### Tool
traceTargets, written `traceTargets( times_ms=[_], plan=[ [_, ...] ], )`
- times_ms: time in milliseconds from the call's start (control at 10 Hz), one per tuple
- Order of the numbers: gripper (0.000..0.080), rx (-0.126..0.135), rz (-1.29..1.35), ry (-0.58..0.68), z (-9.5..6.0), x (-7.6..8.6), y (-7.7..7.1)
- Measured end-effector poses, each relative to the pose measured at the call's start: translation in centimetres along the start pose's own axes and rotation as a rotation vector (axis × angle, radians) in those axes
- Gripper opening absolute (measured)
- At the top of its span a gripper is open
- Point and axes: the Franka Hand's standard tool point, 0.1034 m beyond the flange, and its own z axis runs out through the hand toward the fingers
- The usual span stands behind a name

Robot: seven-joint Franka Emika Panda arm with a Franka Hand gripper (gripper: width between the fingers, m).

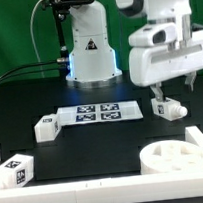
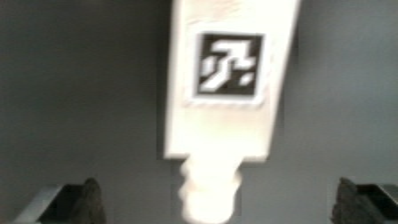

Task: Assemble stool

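The stool lies in loose parts on the black table. Its round dish-like seat [image 1: 176, 158] rests at the front of the exterior view's right. One blocky white leg [image 1: 168, 107] with a tag lies just under my gripper [image 1: 174, 86]. In the wrist view that leg [image 2: 228, 80] runs lengthwise between my fingers [image 2: 71, 205], its screw end toward me. My gripper [image 2: 221, 210] stands open around it, with wide gaps on both sides and nothing held. A second leg [image 1: 45, 127] and a third leg [image 1: 14, 169] lie at the exterior view's left.
The marker board [image 1: 96, 114] lies flat mid-table, in front of the arm's base [image 1: 91, 50]. A long white rail [image 1: 88, 192] borders the table's front edge. A green backdrop stands behind.
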Motion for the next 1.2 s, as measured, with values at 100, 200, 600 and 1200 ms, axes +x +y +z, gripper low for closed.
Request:
traceTargets(
  times_ms=[100, 200, 600, 1200],
  plan=[
    [0.0649, 0.007, -0.001, 0.009, 0.7, -0.1, -0.3],
    [0.0649, 0.013, -0.022, 0.018, 1.3, -0.2, -1.0],
    [0.0510, 0.015, -0.060, 0.032, 1.8, -0.7, -0.9],
    [0.0332, -0.008, -0.660, -0.006, 1.0, 2.2, -0.1]
  ],
)
